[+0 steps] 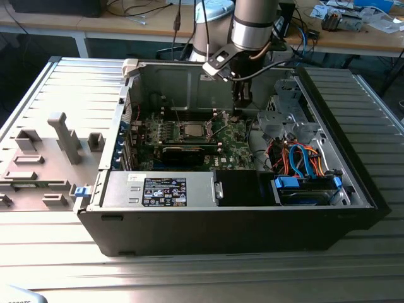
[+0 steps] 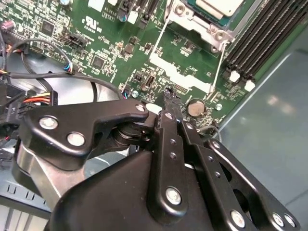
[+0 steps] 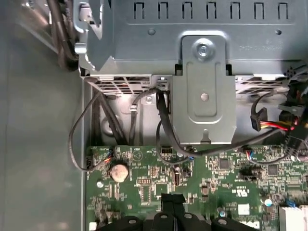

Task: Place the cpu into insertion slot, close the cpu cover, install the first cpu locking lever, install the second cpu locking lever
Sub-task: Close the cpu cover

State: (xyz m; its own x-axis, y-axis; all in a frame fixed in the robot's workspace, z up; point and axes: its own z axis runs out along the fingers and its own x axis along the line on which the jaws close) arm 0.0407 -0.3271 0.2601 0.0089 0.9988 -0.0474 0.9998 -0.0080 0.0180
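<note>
Ribbed metal table [image 1: 189, 278] under an open computer case [image 1: 221, 233], grey fixture blocks [image 1: 63, 136] at the exterior view's left.

Arm [image 1: 254, 25] vert., reaching dwn; pincer [image 2: 168, 96] tips pressed tog.

I see the cpu [image 1: 192, 130], a flat silvery-grey square, lying level in the insertion slot [image 1: 181, 134] on the green board [image 1: 237, 142], toward the far side and a little to the exterior view's left of centre. In the second wrist view, the silver cpu cover [image 2: 191, 15] is open, swung up off the chip.
</note>
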